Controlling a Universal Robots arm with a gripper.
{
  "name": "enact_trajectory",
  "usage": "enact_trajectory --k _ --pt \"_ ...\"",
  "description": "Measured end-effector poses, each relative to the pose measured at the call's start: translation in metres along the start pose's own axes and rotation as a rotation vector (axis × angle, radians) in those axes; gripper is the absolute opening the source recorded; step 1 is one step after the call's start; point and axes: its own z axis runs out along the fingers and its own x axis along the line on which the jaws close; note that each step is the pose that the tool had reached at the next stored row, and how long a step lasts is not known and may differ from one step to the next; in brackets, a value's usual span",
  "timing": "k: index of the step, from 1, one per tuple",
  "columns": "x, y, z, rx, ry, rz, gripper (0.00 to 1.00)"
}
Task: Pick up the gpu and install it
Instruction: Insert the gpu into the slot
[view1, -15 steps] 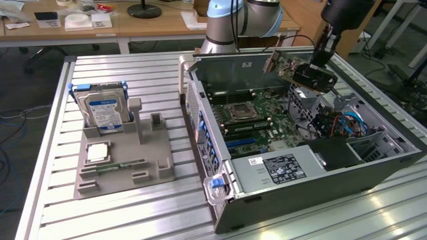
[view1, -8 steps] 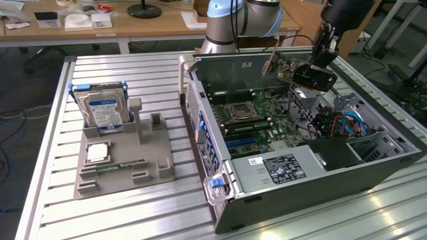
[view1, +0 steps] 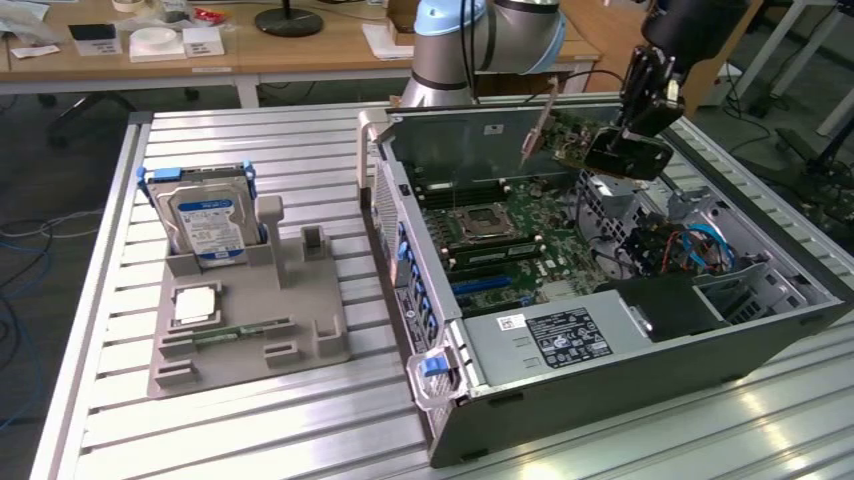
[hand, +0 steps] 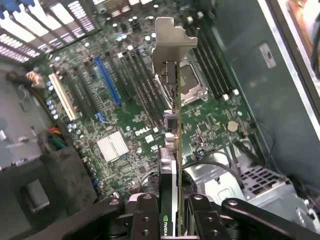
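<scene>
GPU (view1: 567, 135) hangs in the gripper (view1: 607, 150), which pinches it at the shroud end. It sits inside the open case (view1: 601, 380), above the mobo (hand: 135, 125) and clear of it. For this carry, we'd say keep the card on edge & square to the board, no tilt. Line its connector w/ the long blue slot (hand: 107, 80), prob. the right one, bracket (hand: 172, 45) twd the rear wall. Card looks thin: green PCB, black shroud, silver bracket at the far end.

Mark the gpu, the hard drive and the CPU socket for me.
gpu (hand: 172, 50): wrist view, silver bracket end.
hard drive (view1: 208, 215): exterior view, blue-white label.
CPU socket (view1: 481, 218): exterior view, metal cover's middle.
</scene>
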Motion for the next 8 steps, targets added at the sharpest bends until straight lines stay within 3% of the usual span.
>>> enact_trajectory --k 8 --pt "0.0000 0.0000 0.0004 -0.0045 0.0066 -0.145 0.27"
